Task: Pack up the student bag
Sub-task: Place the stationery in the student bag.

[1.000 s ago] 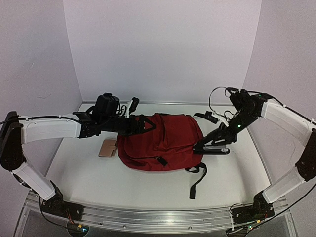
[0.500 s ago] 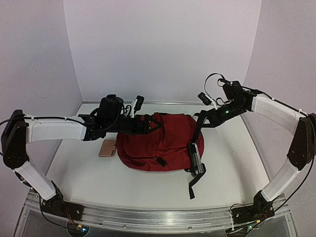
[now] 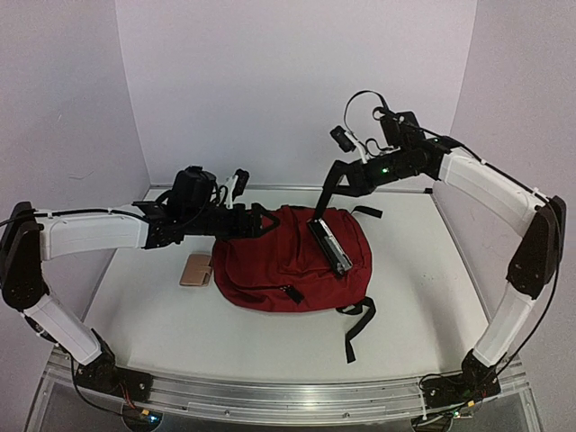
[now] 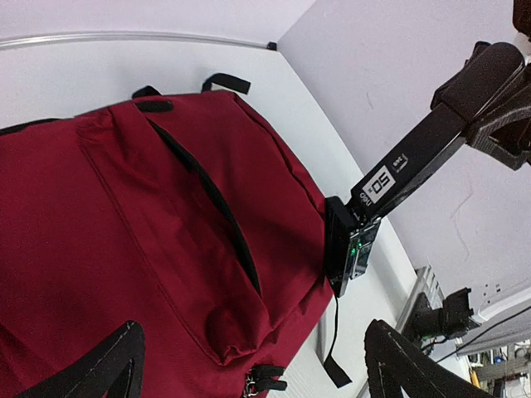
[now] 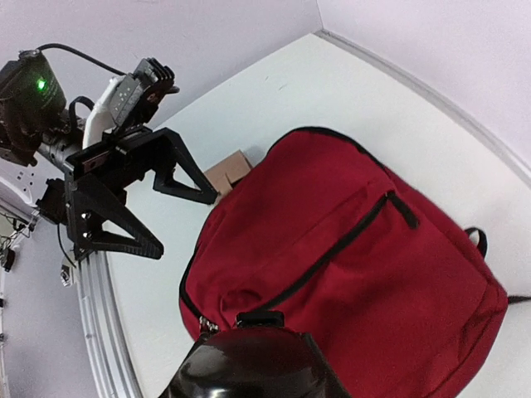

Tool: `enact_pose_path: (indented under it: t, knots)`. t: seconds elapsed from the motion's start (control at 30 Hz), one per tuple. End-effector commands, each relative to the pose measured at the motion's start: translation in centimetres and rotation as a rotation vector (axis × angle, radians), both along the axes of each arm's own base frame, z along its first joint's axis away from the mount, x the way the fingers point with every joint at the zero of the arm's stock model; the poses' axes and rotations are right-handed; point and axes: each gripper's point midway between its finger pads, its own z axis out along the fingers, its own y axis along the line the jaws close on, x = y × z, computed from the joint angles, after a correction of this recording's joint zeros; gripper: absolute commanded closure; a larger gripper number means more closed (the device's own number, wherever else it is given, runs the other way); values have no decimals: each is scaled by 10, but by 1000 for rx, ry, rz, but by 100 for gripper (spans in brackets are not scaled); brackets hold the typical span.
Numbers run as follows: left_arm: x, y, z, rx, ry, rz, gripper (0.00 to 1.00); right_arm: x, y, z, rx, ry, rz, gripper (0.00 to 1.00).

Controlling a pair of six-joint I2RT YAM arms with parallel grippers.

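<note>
The student bag [image 3: 288,261], dark red with black zippers, lies flat mid-table. My right gripper [image 3: 340,178] hovers above the bag's right part, shut on the top end of a long black stapler [image 3: 331,245] that hangs slanting down over the bag. In the left wrist view the stapler [image 4: 398,170] ends just off the student bag's [image 4: 124,207] edge. In the right wrist view a glossy black rounded end [image 5: 249,365] hides my own fingers. My left gripper [image 3: 258,223] stands open at the bag's upper left edge, nothing between its fingers [image 5: 124,232].
A small tan box [image 3: 196,270] lies against the bag's left side. A black strap [image 3: 355,328] trails from the bag toward the front right. The white table [image 3: 423,297] is bounded by walls at the back and sides.
My right arm has lifted the stapler off the table to the right of the bag and swung it up and left over the bag. The left gripper has barely shifted.
</note>
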Motion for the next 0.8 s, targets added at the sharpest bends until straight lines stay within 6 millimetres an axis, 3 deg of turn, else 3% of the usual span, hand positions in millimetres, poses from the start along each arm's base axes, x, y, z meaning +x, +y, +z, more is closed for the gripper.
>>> enact_pose_path:
  t: [0.0, 0.13, 0.23, 0.43, 0.57, 0.77]
  knots:
    - [6, 22, 24, 4, -50, 92, 8, 41, 33, 8, 31, -141, -48, 100]
    - [8, 37, 20, 26, -38, 148, 7, 44, 53, -31, -54, -161, -31, 98]
    - [6, 41, 20, 20, -41, 155, 6, 40, 59, -44, -60, -185, -22, 92]
    - [-1, 22, 7, 56, -20, 17, 6, 17, 53, -61, -65, -177, 21, 76]
    - [-1, 7, -6, 122, -19, -89, 6, -5, 42, -69, -72, -152, 45, 53]
    - [1, -12, 0, 187, -115, -252, 4, -30, 15, -81, -125, -100, 13, 18]
